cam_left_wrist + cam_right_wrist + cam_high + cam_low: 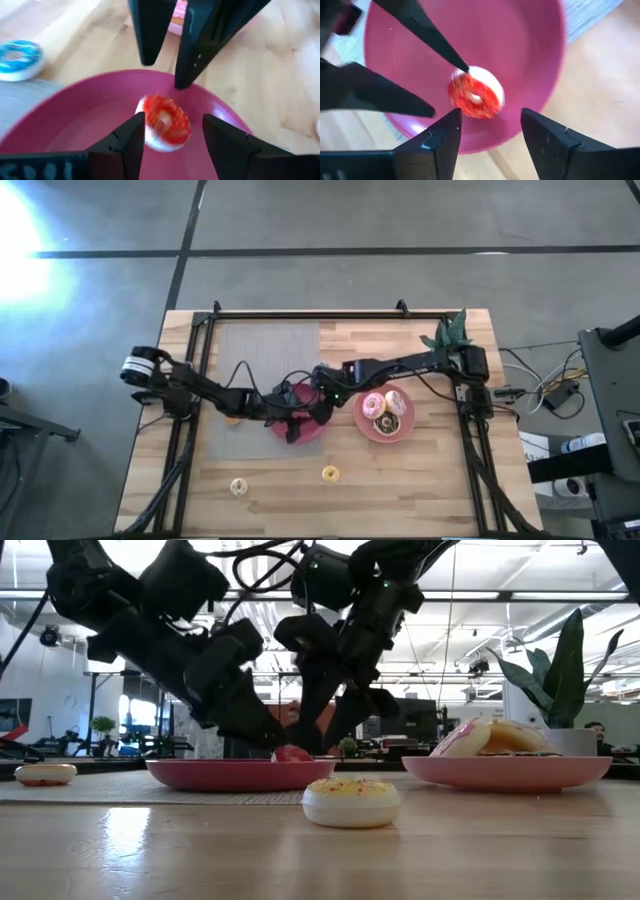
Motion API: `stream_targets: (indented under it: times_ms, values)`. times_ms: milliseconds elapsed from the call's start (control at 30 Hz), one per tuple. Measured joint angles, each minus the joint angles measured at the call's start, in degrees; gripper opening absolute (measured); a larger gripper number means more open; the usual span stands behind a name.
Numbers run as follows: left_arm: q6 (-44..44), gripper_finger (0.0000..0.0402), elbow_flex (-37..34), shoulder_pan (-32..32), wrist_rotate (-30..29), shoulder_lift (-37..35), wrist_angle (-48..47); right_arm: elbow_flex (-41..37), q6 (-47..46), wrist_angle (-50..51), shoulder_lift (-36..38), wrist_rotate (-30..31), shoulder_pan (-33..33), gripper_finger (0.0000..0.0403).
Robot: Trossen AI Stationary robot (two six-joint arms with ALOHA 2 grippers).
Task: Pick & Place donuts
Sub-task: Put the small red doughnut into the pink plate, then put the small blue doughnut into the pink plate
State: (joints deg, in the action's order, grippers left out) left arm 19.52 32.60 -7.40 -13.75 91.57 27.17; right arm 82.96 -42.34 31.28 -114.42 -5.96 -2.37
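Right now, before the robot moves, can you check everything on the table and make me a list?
Surface: wooden table with a grey mat.
Job's things: red donut in the dark plate; donuts on the pink plate; yellow donut and cream donut loose on the table; blue donut beside the dark plate.
Clutter: plant at the far right corner.
Grippers: left gripper and right gripper both over the red donut, jaws open.
Cables: a bundle off the table's right side.
Surroundings: grey floor.
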Motion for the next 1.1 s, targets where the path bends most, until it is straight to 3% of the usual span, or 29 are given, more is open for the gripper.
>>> stream_targets:
  times_ms: [267, 533, 833, 1100]
  values:
    - [1.0, 0.0172, 0.0, 0.0, -9.1, -9.9, -15.7, 0.0, 1.1, 2.0, 4.6, 8.5, -2.2, 0.0196]
    - [5.9, 0.0172, 0.0, -0.2, -15.0, -23.9, -27.4, 0.0, -1.6, 2.1, 1.0, 2.9, -12.7, 0.0196]
    - [8.6, 0.0172, 0.0, -0.2, -19.2, -33.5, -28.9, 0.1, 2.1, -0.2, -2.2, 1.2, -15.8, 0.0192]
    - [8.7, 0.0172, 0.0, -0.2, -20.3, -34.8, -28.9, 4.3, 4.6, -1.2, -7.5, 1.5, -16.5, 0.0173]
